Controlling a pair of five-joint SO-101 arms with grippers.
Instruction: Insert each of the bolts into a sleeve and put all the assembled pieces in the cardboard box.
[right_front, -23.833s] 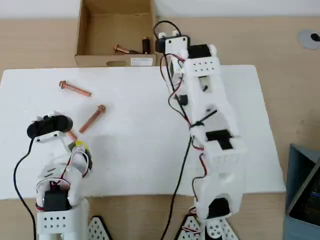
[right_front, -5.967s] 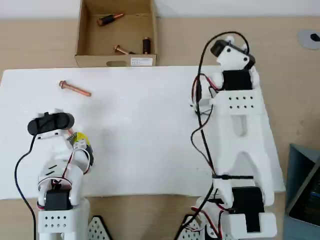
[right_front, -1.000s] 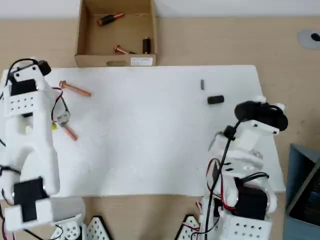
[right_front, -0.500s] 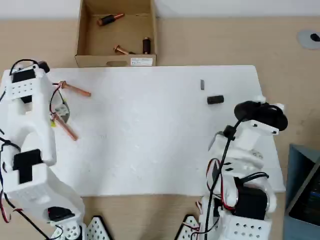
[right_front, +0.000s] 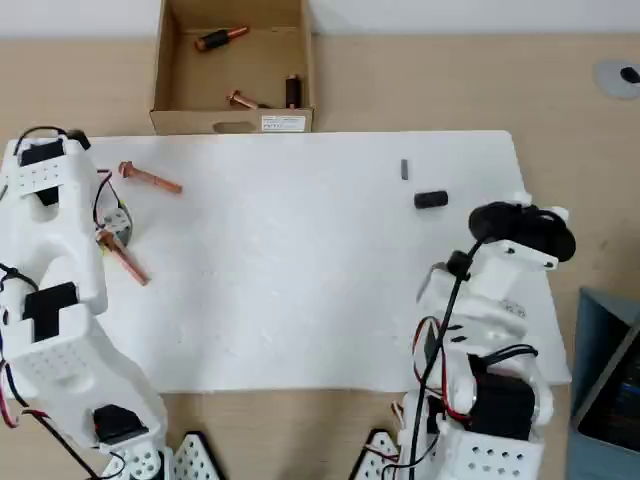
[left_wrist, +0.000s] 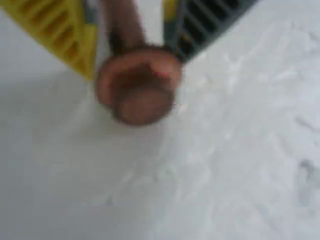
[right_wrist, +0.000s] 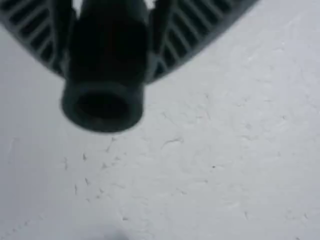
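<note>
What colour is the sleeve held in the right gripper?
Black; the sleeve shows best in the right wrist view.

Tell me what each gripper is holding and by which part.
The left gripper holds a copper bolt by its shank, behind the head. The right gripper holds a black sleeve by its body.

Broad middle of the white mat (right_front: 300, 270) lies open between the arms; by the left arm (right_front: 55, 250) a loose bolt (right_front: 150, 178) lies across the far lane, and the held bolt (right_front: 122, 257) juts out over the mat; beyond the right arm (right_front: 490, 300), a spare sleeve (right_front: 431, 199) and a small dark piece (right_front: 404, 169); cardboard box (right_front: 230, 121) open-topped, walls upright.
</note>
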